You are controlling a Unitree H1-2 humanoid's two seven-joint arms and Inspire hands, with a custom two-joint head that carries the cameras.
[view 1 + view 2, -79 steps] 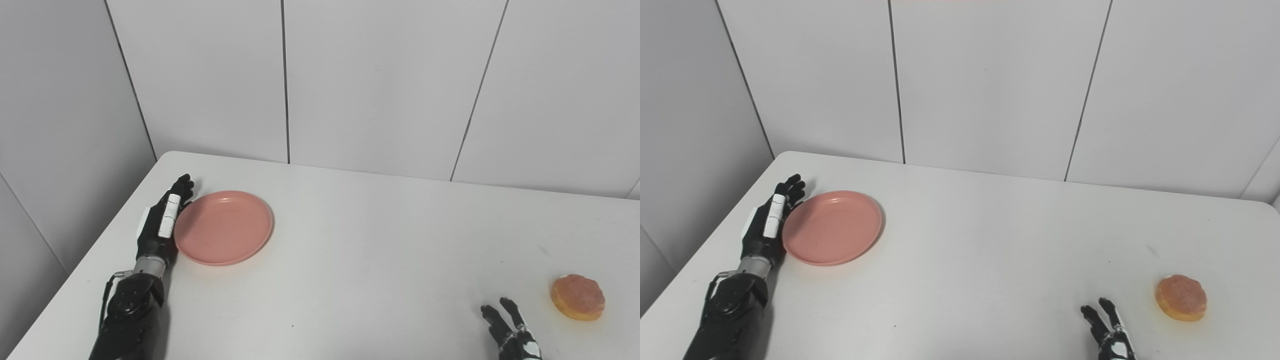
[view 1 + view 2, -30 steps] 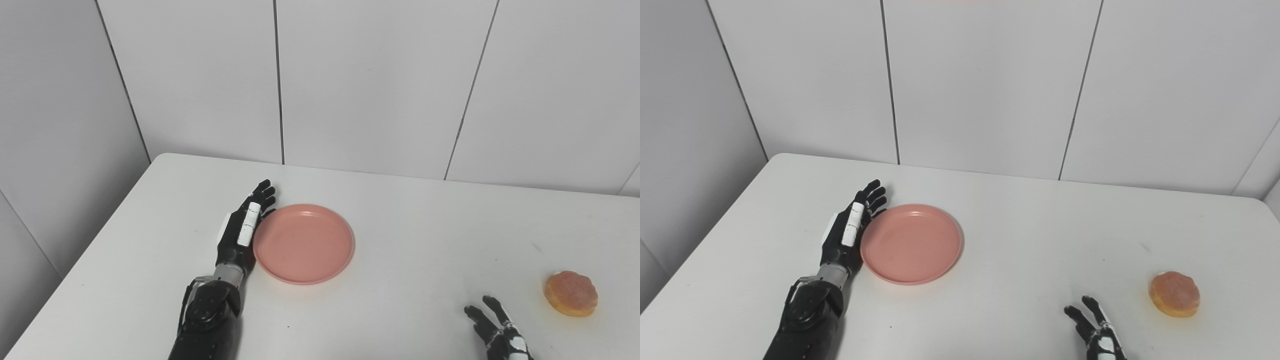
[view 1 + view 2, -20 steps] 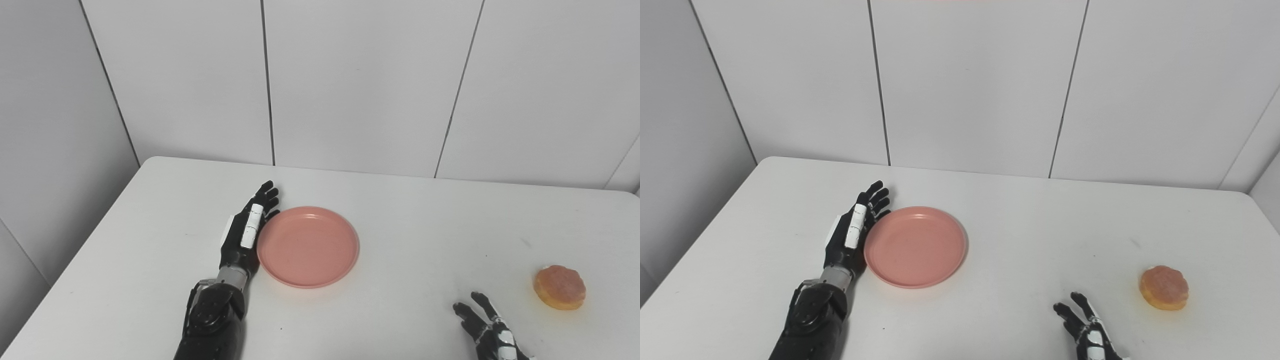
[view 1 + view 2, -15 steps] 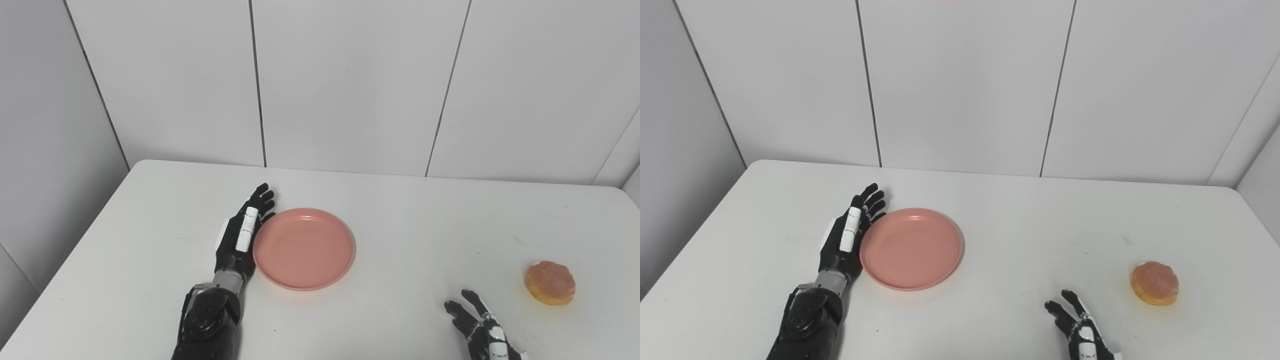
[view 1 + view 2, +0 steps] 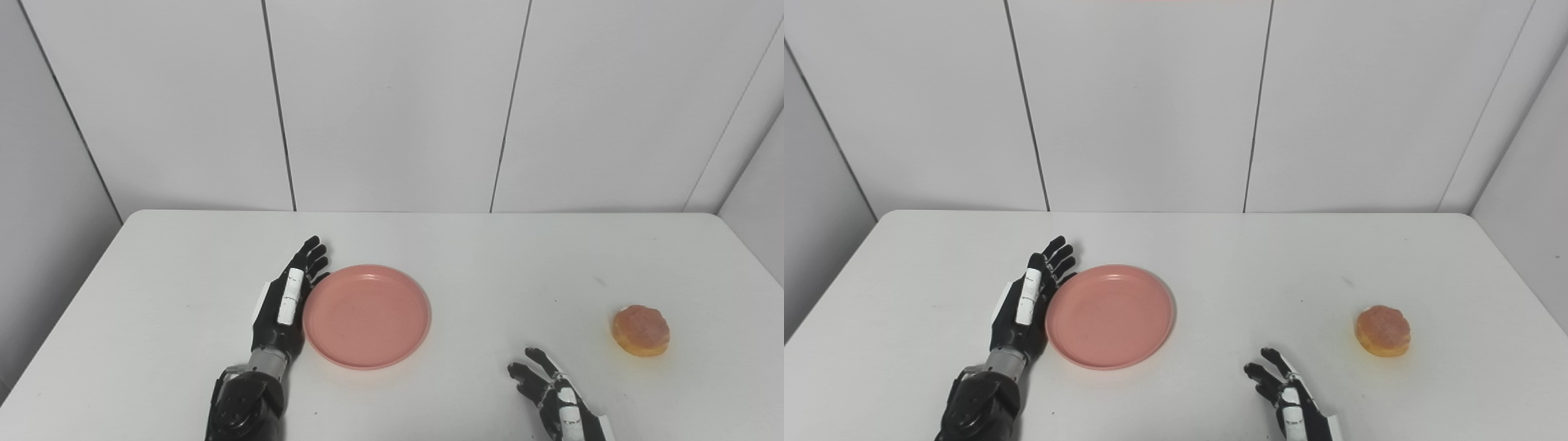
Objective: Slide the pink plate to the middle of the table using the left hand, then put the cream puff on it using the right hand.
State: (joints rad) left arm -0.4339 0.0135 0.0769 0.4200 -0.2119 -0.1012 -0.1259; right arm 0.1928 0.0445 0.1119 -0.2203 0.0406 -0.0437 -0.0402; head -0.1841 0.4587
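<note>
On the tabletop (image 5: 490, 245) you have one pink plate (image 5: 366, 315), lying a little left of the middle, so the slide looks nearly done. Your left hand (image 5: 285, 303) rests against its left rim, fingers apart. The one cream puff (image 5: 640, 331) waits far right, untouched. Your right hand (image 5: 554, 398) is empty, fingers spread.

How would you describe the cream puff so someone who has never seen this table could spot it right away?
Start at the white table and look to its right side, far from the pink plate. The cream puff sits there alone, beyond and to the right of the open right hand. It is the only small, round, golden-orange thing, much smaller than the plate.
</note>
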